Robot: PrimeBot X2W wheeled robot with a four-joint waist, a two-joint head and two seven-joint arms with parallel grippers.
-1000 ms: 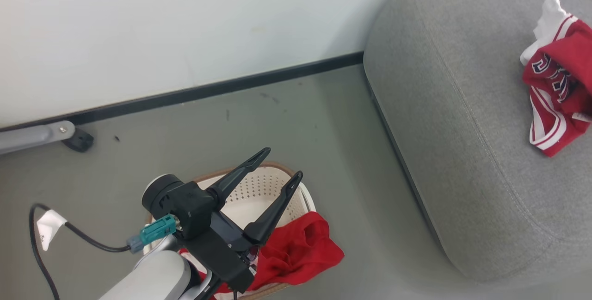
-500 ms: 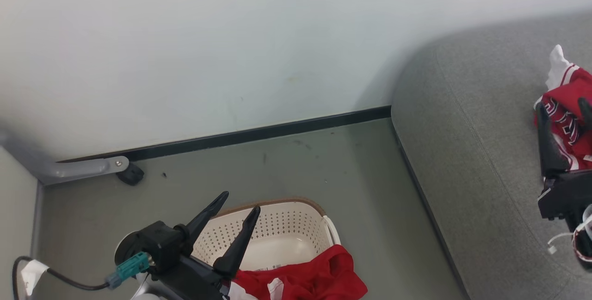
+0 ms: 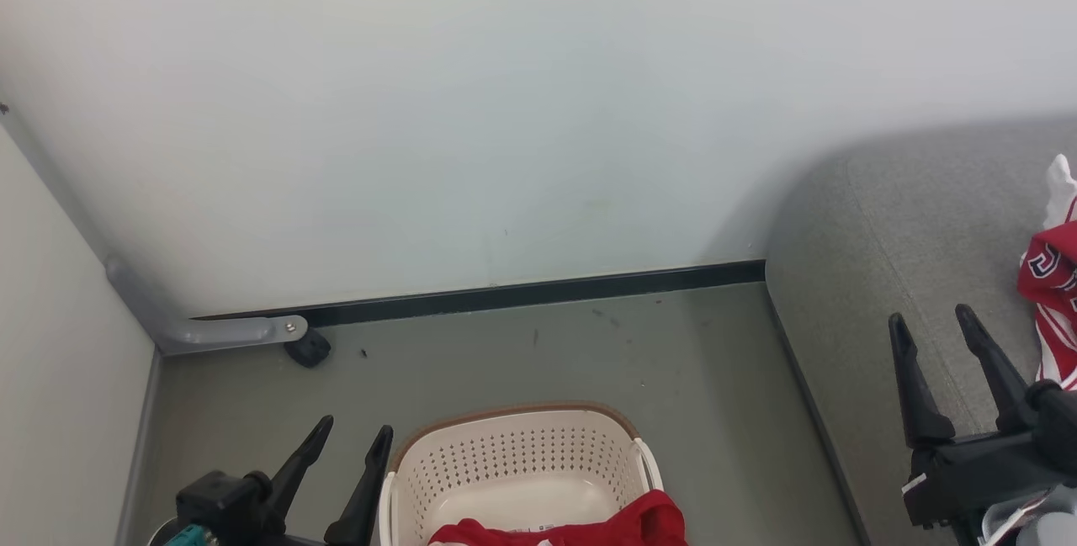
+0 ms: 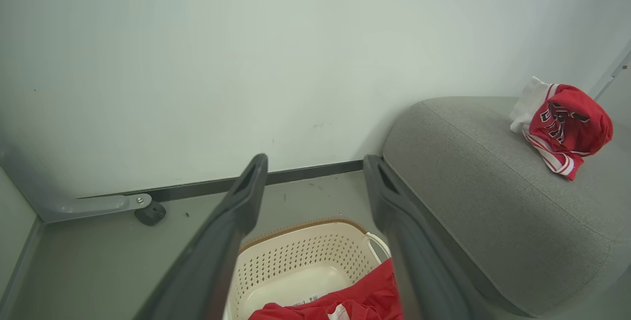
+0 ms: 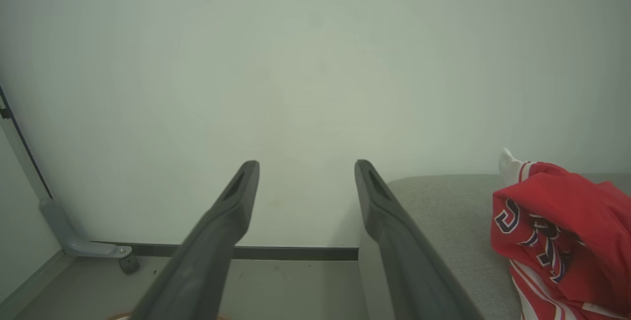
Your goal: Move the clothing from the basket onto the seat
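The cream perforated basket (image 3: 513, 453) with a brown rim stands on the floor at the bottom centre of the head view, and red clothing (image 3: 580, 529) lies in its near part. From the left wrist, the basket (image 4: 296, 261) and that red clothing (image 4: 355, 300) show between the fingers. A second bundle of red and white clothing (image 3: 1052, 302) (image 4: 562, 127) (image 5: 562, 231) rests on the grey seat (image 3: 883, 235) (image 4: 468, 177) (image 5: 443, 206) at the right. My left gripper (image 3: 353, 424) stands open just left of the basket, holding nothing. My right gripper (image 3: 930, 315) stands open over the seat, left of the bundle.
A pale wall with a dark baseboard (image 3: 522, 294) runs behind the basket. A grey metal bracket (image 3: 227, 331) and a black caster (image 3: 307, 350) sit at the wall's foot on the left. Bare grey floor (image 3: 673, 361) lies between the basket and the seat.
The head view has tilted up and turned, so wall fills more of it. My left gripper has drawn back from over the basket to its left. My right gripper has come further into view.
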